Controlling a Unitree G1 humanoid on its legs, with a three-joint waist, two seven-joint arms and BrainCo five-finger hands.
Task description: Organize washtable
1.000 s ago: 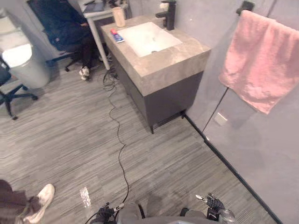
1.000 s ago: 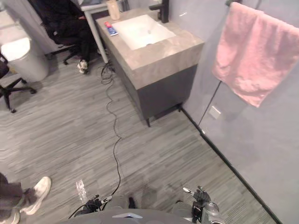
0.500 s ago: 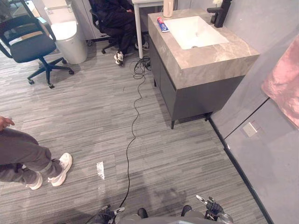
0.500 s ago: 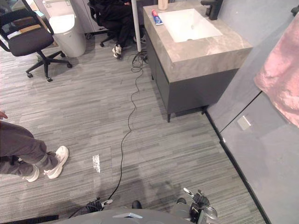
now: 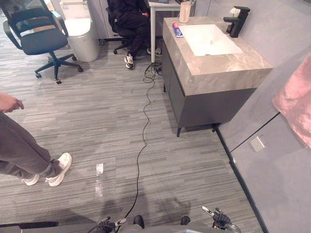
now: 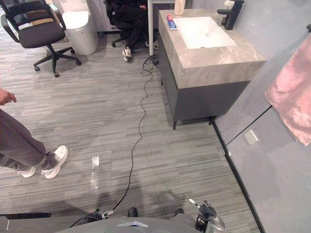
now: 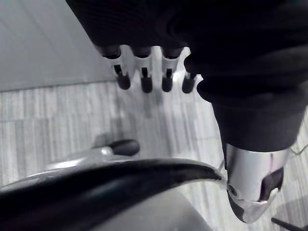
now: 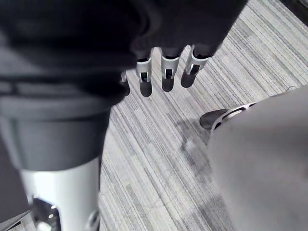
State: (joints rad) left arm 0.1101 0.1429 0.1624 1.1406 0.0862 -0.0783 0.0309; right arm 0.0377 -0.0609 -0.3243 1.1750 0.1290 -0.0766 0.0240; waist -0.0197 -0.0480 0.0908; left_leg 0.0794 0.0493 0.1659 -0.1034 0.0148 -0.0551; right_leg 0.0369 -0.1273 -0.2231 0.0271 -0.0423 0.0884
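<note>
You're on approach: washtable (image 5: 218, 68) sits upper right, tube (image 5: 177, 30) and cup (image 5: 184, 12) at its far end. Left hand (image 7: 144, 72) and right hand (image 8: 144, 79) hang low, fingers (image 8: 168, 77) straight, empty. Next: walk up before you reach.

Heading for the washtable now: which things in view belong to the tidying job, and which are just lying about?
Job: washtable, sink, toothpaste tube, cup, faucet.
Lying about: office chair, toilet, pink towel, standing person, seated person.
</note>
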